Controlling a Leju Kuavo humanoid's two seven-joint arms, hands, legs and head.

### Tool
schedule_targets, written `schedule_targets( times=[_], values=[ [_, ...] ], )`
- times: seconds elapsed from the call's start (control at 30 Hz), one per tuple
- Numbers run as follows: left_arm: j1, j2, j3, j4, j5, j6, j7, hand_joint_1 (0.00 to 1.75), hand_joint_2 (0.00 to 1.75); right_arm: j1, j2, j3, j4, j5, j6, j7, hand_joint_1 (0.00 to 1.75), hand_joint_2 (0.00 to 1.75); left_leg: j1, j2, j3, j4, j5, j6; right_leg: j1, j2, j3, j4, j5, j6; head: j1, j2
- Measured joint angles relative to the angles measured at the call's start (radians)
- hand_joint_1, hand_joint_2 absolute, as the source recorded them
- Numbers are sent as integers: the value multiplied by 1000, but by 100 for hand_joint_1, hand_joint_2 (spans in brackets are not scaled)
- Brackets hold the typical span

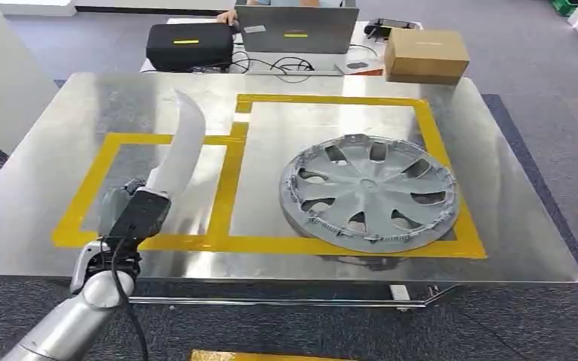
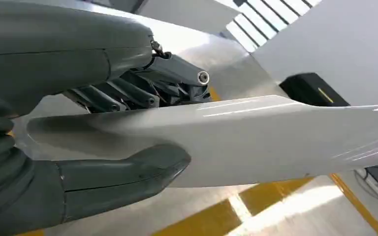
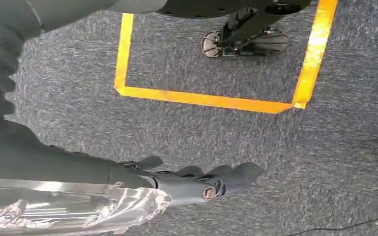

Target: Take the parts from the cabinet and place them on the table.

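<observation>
1. We see the metal table [image 1: 60,218] marked with yellow tape [image 1: 226,242].
2. The grey wheel cover [image 1: 369,192] lies flat on the table, inside the larger taped box.
3. Left of the wheel cover, our left hand [image 1: 137,213] clamps the curved white part [image 1: 181,147] above the smaller taped box.
4. Our right hand [image 3: 197,182] hangs over carpet [image 3: 202,137], fingers loosely curled, holding nothing.

**Left hand grips the white part**

The left hand [image 2: 103,128] holds a long white curved part [image 2: 256,140], thumb [image 2: 128,174] pressed on one face and dark fingers [image 2: 142,91] on the other. Beneath lies the shiny metal table [image 2: 295,211] with yellow tape [image 2: 206,219]; a black case [image 2: 312,91] sits beyond
</observation>
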Motion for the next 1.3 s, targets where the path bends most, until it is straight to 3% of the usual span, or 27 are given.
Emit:
schedule_targets(
  times=[0.1,0.23,0.43,0.47,0.7,0.73,1.03,1.07,1.17,1.2,1.23,1.3],
  values=[
    [-19,11,-2,27,-89,22,12,175,175,0,0,1,0,7,-2,-8,0,175,1,0,0,-1,1,1,1,0,-1,1,0,0,0,0],
    [-32,21,-3,53,-120,29,22,175,175,0,0,2,1,11,-4,-10,0,175,3,0,0,-1,3,-1,2,0,-1,2,0,0,0,0],
    [-44,36,-5,77,-266,47,81,175,175,0,0,3,5,18,-9,-20,0,175,4,0,0,-1,3,-1,4,0,-1,2,0,0,0,0],
    [-47,41,-4,82,-284,45,85,0,175,0,0,3,5,18,-11,-20,0,0,4,0,0,-1,3,-1,4,0,-1,2,0,0,0,0],
    [-63,65,2,88,-451,-16,146,0,175,2,0,17,5,8,-27,-9,0,0,4,0,0,-1,3,-1,4,0,-1,2,0,0,0,0],
    [-64,65,4,88,-464,-20,153,0,0,3,0,19,5,6,-29,-7,0,0,4,0,0,-1,3,-1,4,0,-1,2,0,0,0,0],
    [-64,52,26,87,-469,-34,159,0,0,9,0,43,4,-13,-54,9,0,0,4,0,0,-1,2,-1,3,0,-1,2,0,0,0,0],
    [-62,52,27,87,-467,-32,158,0,0,11,0,45,4,-16,-56,12,0,0,-1,0,0,3,-2,9,0,0,1,-3,2,7,0,0],
    [-50,45,39,66,-434,-13,131,0,0,20,0,58,-2,-27,-68,18,0,0,3,0,7,-16,3,21,1,1,6,-7,-1,17,-1,0],
    [-46,38,41,58,-426,-8,125,0,0,23,0,58,-5,-28,-72,19,0,0,7,3,21,-30,10,22,-1,-3,-4,7,-9,18,1,0],
    [-46,37,44,55,-423,-4,120,0,0,23,0,60,-6,-30,-74,20,0,0,8,5,27,-35,13,24,-1,-8,-19,44,-37,23,5,0],
    [-38,32,52,48,-399,6,104,0,0,24,0,64,-6,-38,-79,23,0,0,9,9,27,-35,16,27,-7,-15,-90,196,-122,27,4,0]
  ],
)
